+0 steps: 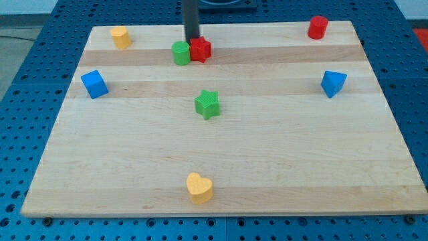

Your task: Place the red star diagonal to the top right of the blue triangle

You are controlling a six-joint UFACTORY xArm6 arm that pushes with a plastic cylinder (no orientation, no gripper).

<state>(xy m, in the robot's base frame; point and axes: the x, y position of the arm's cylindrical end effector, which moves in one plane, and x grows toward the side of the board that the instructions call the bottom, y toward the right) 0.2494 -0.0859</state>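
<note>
The red star [200, 49] lies near the view's top centre, touching a green round block [180, 53] on its left. The blue triangle [333, 83] lies at the view's right, well to the right of and a little below the red star. My tip [192, 39] comes down from the top edge and stands just behind the red star and the green round block, at their upper edges, close to or touching them.
The wooden board [221, 167] sits on a blue perforated table. A red cylinder [317, 27] is at top right, a yellow block [120, 37] at top left, a blue cube [94, 84] at left, a green star [208, 104] at centre, a yellow heart [198, 188] at bottom centre.
</note>
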